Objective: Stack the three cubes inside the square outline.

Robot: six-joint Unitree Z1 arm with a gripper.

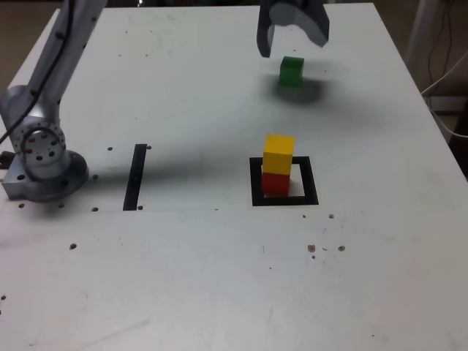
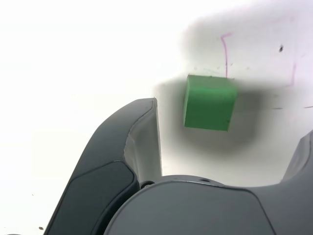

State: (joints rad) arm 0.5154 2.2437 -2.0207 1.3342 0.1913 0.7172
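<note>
On the white flat worktop (image 1: 197,285), well behind the stack as the exterior view shows it, I see the solid green cube (image 2: 210,104), standing alone. Over it is my dark grey claw (image 1: 296,40), with its two curved fingers spread wide, and it is pinching nothing. In the wrist view the green cube lies between the lines of the two fingers, apart from both.

I find no brand and no label that I can read. Near the green cube there are thin pink pen lines (image 2: 225,54), one with a bent end, but I cannot read them as letters.

About edges, the far edge of the worktop runs behind the green cube, and the right edge, in the exterior view, is well apart from it. Around the cube I see bare white surface on its sides, so the fingers have open room. The thin straight black strip (image 1: 135,177) is far from it, near the base of the arm (image 1: 45,157).

The green cube sits flat, and its sides are turned only slightly in the wrist view. It is equal in its sides, so I can tell no long axis.

Inside the thick black square outline (image 1: 312,180), the yellow cube (image 1: 278,153) rests on the red cube (image 1: 276,184), both upright, toward the exterior view's left side of the outline.
</note>
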